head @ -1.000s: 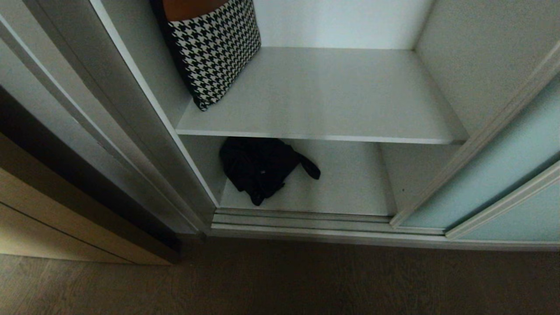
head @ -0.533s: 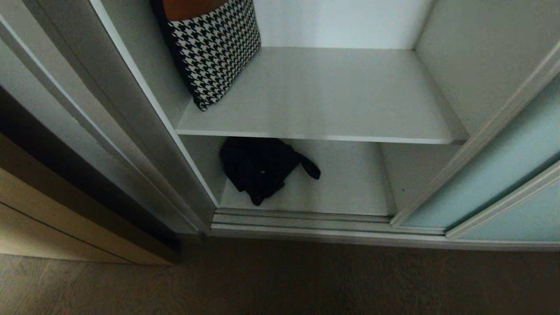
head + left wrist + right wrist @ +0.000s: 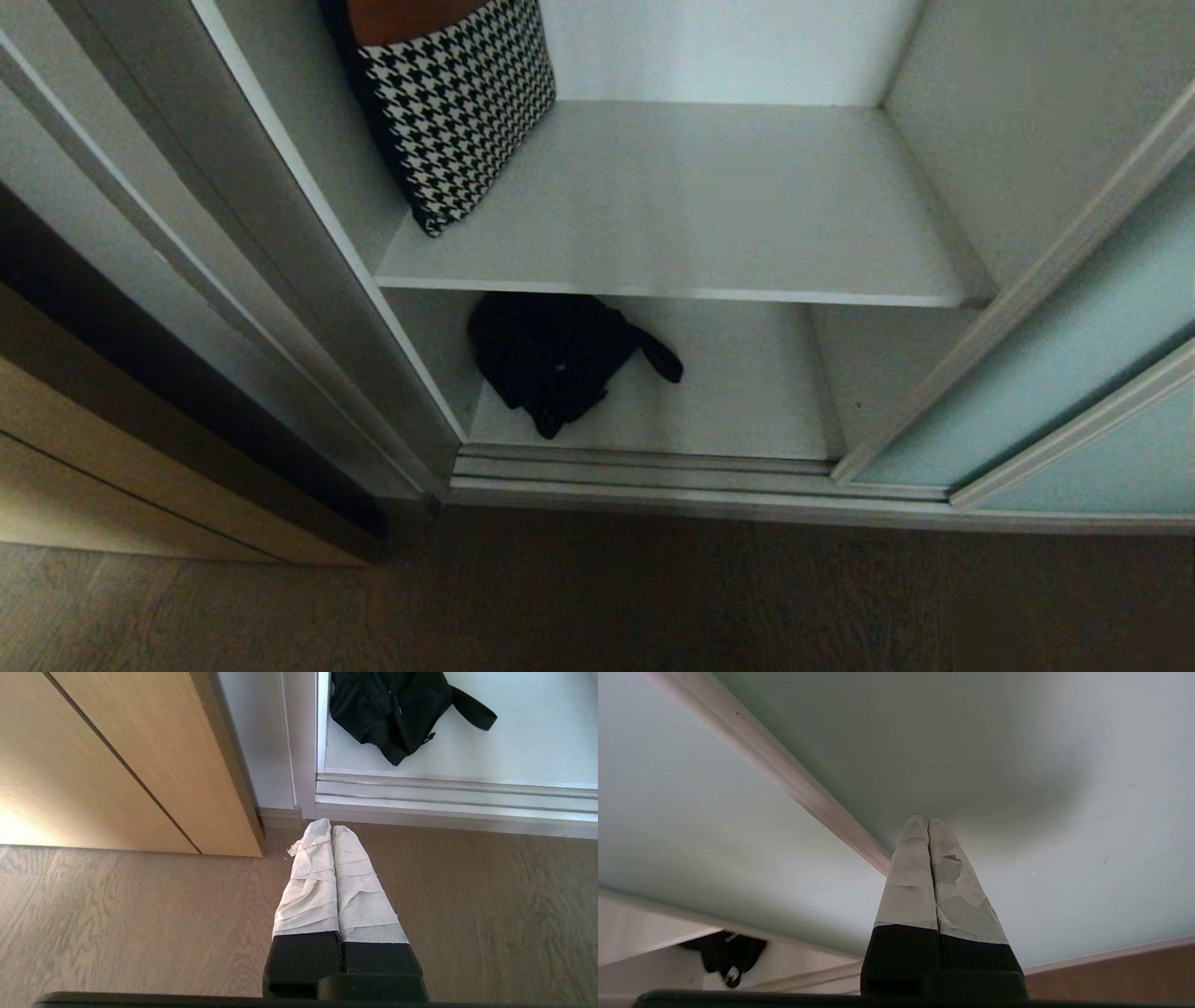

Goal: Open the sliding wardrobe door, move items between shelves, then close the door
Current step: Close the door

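The sliding wardrobe door (image 3: 1046,373), frosted pale teal glass in a silver frame, stands slid to the right, so the shelves show. A black-and-white houndstooth piece with an orange-brown top (image 3: 457,112) leans at the left of the upper shelf (image 3: 709,205). A soft black bag (image 3: 551,359) lies at the left of the lower shelf (image 3: 747,401). Neither gripper appears in the head view. My right gripper (image 3: 928,820) is shut and empty, its tips right at the door's glass (image 3: 1017,765); whether they touch I cannot tell. My left gripper (image 3: 331,828) is shut, parked above the floor.
A tan wooden panel (image 3: 93,467) stands to the left of the wardrobe. The door's bottom track (image 3: 644,471) runs along the wardrobe's front, with wood floor (image 3: 653,597) before it. A silver frame bar (image 3: 784,774) crosses the glass beside the right gripper.
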Controlling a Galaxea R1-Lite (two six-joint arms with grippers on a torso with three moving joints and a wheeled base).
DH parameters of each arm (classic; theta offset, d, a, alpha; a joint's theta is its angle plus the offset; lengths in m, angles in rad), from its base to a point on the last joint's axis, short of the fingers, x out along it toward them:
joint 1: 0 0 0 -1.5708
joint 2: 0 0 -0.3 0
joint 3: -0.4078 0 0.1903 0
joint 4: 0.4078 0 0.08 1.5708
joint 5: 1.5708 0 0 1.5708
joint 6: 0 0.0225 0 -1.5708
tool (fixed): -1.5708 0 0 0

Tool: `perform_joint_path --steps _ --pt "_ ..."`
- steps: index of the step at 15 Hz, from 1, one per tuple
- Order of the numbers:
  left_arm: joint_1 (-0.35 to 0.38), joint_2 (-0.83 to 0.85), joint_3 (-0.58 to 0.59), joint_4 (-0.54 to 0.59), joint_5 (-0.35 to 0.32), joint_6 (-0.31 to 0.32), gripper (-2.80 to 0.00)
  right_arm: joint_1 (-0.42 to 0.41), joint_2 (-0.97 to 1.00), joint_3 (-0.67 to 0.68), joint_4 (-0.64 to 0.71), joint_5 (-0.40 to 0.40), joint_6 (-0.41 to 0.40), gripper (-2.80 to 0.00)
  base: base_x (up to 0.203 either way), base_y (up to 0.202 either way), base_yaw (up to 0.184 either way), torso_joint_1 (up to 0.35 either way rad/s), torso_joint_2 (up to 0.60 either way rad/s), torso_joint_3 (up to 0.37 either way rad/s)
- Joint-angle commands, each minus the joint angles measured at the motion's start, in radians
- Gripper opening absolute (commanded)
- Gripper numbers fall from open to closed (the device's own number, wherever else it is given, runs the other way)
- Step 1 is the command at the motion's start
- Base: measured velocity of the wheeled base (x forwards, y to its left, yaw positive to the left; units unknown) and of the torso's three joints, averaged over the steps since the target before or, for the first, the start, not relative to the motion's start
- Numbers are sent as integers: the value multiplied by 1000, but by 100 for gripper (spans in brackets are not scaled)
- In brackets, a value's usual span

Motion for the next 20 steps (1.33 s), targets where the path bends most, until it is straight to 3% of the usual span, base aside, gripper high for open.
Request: perform_joint_path --steps 1,3,14,17,20 --pt "0 1 0 0 0 1 -280 38 35 -4 -60 -54 4 -280 0 0 0 0 0 0" --pt "0 1 0 0 0 1 -280 58 54 5 -117 -93 7 -280 0 0 0 0 0 0" --pt "0 1 0 0 0 1 -280 140 -44 112 -125 -92 6 -280 0 0 0 0 0 0" --pt "0 1 0 0 0 1 -280 203 -104 159 -125 -93 2 -280 0 0 0 0 0 0" --pt "0 1 0 0 0 1 -280 327 -204 235 -124 -94 0 -280 0 0 0 0 0 0"
